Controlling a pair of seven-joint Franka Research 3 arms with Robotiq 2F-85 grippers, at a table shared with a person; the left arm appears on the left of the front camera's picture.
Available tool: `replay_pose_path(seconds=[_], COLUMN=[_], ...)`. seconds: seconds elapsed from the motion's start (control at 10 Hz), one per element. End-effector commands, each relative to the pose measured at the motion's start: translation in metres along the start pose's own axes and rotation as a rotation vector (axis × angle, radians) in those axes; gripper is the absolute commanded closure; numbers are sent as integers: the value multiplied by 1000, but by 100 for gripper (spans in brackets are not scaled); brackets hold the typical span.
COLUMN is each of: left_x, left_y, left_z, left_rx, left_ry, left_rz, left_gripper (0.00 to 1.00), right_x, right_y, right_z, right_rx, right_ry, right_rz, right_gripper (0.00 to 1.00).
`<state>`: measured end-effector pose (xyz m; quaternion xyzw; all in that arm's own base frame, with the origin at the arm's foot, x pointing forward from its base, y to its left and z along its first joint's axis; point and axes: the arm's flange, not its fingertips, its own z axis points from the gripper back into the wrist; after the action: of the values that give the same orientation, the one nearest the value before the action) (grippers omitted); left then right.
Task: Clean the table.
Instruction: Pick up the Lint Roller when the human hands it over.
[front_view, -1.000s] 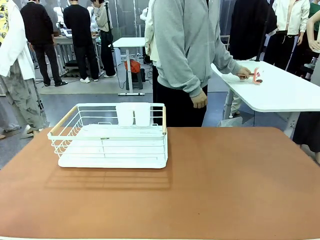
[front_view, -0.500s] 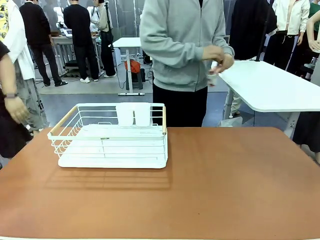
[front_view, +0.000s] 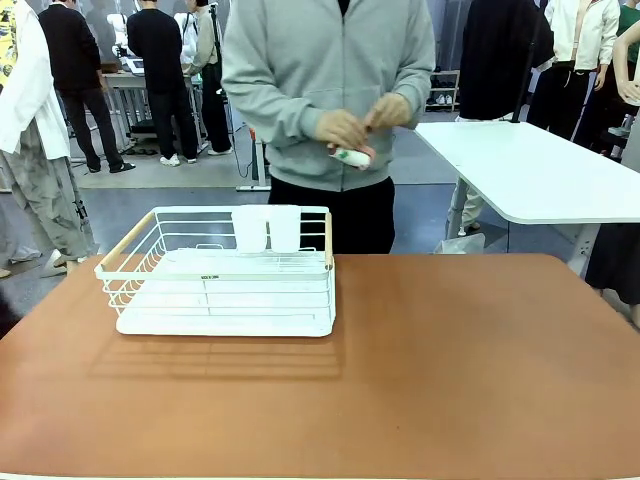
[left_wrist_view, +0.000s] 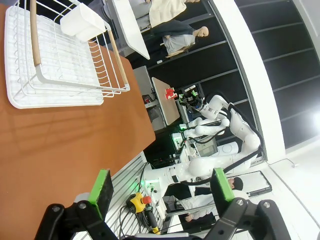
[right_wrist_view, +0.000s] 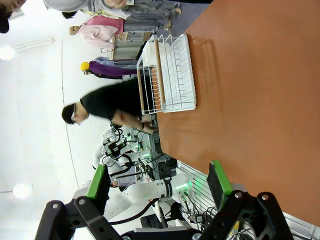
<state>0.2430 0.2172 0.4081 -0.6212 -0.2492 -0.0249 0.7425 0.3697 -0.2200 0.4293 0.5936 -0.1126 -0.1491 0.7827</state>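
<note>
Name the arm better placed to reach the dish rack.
Left, likely. The dish rack sits on the left half of the table, nearer the open left gripper; from the open right gripper it lies farther across.

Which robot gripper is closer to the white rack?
Left. The rack sits on the table's left half, close before the left gripper; from the right gripper it lies farther across the table.

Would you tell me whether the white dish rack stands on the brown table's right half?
No, the dish rack stands on the left half of the table in the front view.
</note>
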Motion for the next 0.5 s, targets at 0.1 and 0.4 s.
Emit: replay_pose_path(seconds=[0.1, 0.4], left_x=[-3, -3], left_y=[-2, -2], left_z=[0, 0], left_rx=[-18, -18], left_ry=[-11, -11], left_rz=[-23, -23], left_gripper=[0, 0], right_x=[-1, -1], right_y=[5, 5], right_z=[1, 1], right_rx=[9, 9], right_ry=[-1, -1], right_rz=[7, 7], right_gripper=[0, 0])
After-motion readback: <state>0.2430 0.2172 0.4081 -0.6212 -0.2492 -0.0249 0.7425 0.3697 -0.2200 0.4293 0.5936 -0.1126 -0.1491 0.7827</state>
